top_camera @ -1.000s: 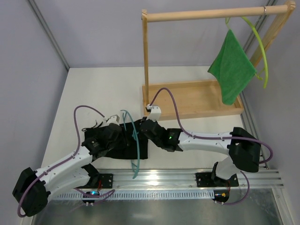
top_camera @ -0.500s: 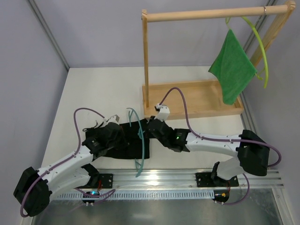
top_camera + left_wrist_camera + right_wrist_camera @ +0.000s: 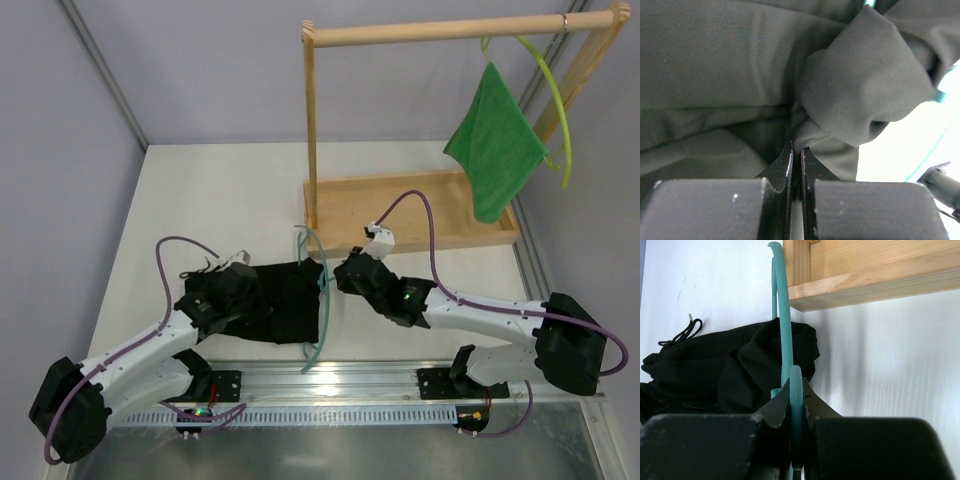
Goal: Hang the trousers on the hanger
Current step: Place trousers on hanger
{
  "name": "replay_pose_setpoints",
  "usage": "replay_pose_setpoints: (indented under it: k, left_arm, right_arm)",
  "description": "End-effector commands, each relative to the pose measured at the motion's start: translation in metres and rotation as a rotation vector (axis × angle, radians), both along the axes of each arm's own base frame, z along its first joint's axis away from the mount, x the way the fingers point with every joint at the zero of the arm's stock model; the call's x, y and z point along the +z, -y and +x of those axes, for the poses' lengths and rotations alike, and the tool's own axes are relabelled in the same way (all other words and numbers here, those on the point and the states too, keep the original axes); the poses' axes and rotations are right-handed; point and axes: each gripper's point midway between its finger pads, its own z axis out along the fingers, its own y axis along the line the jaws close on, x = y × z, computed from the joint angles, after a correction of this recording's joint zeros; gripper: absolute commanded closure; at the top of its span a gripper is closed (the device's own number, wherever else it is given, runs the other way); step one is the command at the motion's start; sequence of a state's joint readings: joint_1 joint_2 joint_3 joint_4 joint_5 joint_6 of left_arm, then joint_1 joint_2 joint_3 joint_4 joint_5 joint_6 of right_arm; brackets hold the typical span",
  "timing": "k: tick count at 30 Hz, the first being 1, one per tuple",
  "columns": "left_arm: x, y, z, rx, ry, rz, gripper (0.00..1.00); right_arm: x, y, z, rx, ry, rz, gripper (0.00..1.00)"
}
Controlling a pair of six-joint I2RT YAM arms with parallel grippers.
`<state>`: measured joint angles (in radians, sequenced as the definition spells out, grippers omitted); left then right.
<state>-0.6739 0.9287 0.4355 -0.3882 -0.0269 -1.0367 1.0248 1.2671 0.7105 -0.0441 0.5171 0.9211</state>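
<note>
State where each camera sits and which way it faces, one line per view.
Top external: above and behind the bases, looking down on the table; the left arm and right arm show whole.
Left wrist: on the left arm, looking along the left gripper, shut on a fold of the trousers.
Right wrist: on the right arm, looking along the right gripper, shut on the hanger, towards the wooden rack base.
Shared: both wrist views show the trousers.

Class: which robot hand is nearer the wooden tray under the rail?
Right. The right hand, gripping the hanger, is just before the tray's near-left corner; the left hand pinches the trousers farther left.
</note>
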Motion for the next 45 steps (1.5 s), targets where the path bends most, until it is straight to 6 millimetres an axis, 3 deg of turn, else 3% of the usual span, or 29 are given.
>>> replay_pose_setpoints:
  k: [1, 5, 8, 16, 21, 27, 29, 34, 37, 40, 45]
  left_arm:
    - [0.028, 0.006, 0.003, 0.004, 0.034, -0.064, 1.00]
    - [0.065, 0.034, 0.002, -0.048, 0.054, -0.242, 0.99]
    - [0.081, 0.045, -0.001, -0.053, 0.055, -0.344, 1.00]
    - [0.104, 0.030, -0.003, -0.037, 0.100, -0.290, 0.99]
    - [0.114, 0.017, -0.002, -0.032, 0.129, -0.220, 1.00]
    - [0.141, 0.032, -0.004, -0.065, 0.158, -0.335, 1.00]
    - [0.138, 0.023, -0.004, -0.044, 0.155, -0.279, 1.00]
    - [0.158, 0.015, -0.001, -0.021, 0.216, -0.274, 1.00]
    - [0.162, -0.007, 0.007, 0.037, 0.260, -0.167, 1.00]
    - [0.159, -0.033, 0.004, 0.087, 0.244, -0.047, 1.00]
    - [0.141, -0.070, 0.002, 0.177, 0.233, 0.122, 1.00]
  right_arm:
    - [0.002, 0.027, 0.004, -0.080, 0.026, -0.030, 0.96]
    - [-0.006, 0.045, -0.005, -0.092, 0.009, -0.053, 0.96]
    - [-0.009, 0.058, -0.014, -0.092, 0.001, -0.055, 0.96]
    - [-0.013, 0.090, -0.032, -0.128, -0.008, -0.029, 0.96]
    - [-0.009, 0.084, -0.032, -0.105, -0.002, -0.015, 0.96]
    - [-0.020, 0.066, -0.027, -0.074, -0.024, -0.018, 0.96]
    - [-0.023, 0.065, -0.027, -0.068, -0.027, -0.029, 0.96]
    - [-0.033, 0.054, -0.026, -0.037, -0.036, -0.026, 0.96]
    - [-0.037, 0.056, -0.026, -0.046, -0.048, -0.048, 0.96]
    - [-0.034, 0.070, -0.029, -0.076, -0.051, -0.073, 0.96]
    - [-0.030, 0.118, -0.044, -0.152, -0.075, -0.181, 0.96]
